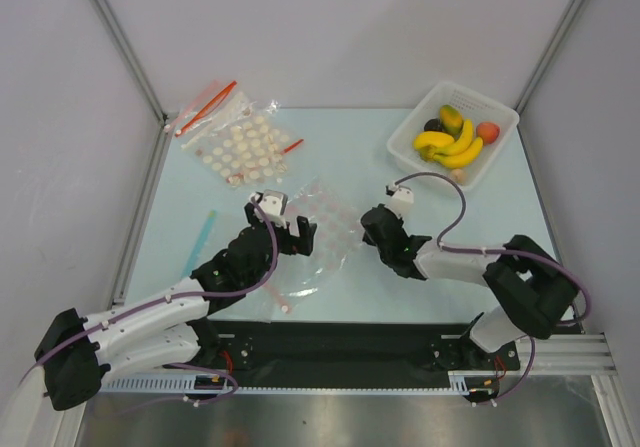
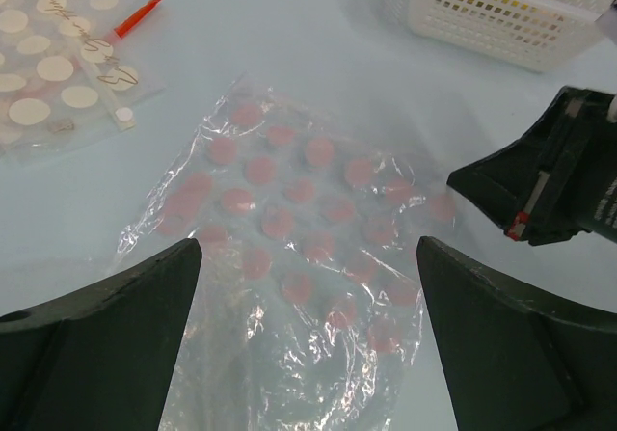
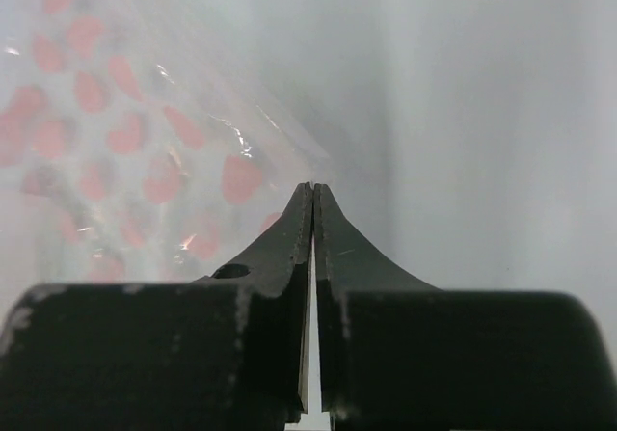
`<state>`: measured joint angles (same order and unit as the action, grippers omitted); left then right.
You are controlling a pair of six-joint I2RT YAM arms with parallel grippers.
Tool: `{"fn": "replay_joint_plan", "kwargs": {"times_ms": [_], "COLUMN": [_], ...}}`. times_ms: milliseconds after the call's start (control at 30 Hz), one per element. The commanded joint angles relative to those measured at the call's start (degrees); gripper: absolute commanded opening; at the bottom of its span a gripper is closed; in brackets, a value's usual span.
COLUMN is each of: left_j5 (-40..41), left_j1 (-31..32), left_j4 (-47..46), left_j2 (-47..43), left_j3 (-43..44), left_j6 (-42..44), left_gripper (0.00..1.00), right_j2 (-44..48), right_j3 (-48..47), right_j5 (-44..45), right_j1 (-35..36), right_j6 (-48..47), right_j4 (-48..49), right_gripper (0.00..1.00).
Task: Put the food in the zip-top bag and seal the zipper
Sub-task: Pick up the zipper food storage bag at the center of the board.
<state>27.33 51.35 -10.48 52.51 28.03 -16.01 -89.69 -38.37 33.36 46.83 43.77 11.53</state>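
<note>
Clear bag (image 1: 320, 232) flat on the table (image 1: 350, 147) toward the near edge, left claw (image 2: 308, 248) gaping wide over it, holding nothing, right claw (image 3: 313, 188) pressed shut at its right edge, hold on the film unclear, food (image 1: 455, 142) in basket (image 1: 498, 155) at the far right corner

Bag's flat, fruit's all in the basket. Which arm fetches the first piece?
Right. The basket sits at the far right, on its side, and the right gripper is nearer, though shut, so it must open. The left gripper is open over the zip-top bag, suited to hold it.
</note>
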Motion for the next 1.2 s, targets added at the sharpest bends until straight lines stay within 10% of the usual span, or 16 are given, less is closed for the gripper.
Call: {"fn": "replay_joint_plan", "kwargs": {"times_ms": [0,633,1167], "left_j5": [-1.9,-23.0,-12.1], "left_j1": [-0.3,2.3,12.6], "left_j4": [-0.9,-13.3,-11.1], "left_j2": [0.3,5.1,30.8], "left_j3": [3.2,0.8,13.0], "left_j6": [0.6,10.2,21.2], "left_gripper": [1.00,1.00,1.00], "right_j2": [7.8,33.9,36.6], "right_j3": [-0.3,-1.1,1.2], "right_j5": [5.2,-3.1,-13.3], "right_j1": [0.4,-11.3,-16.8], "right_j6": [-2.4,-7.3,-3.4], "right_j4": [-0.2,-15.4,-15.1], "right_gripper": [0.00,0.00,0.00]}}
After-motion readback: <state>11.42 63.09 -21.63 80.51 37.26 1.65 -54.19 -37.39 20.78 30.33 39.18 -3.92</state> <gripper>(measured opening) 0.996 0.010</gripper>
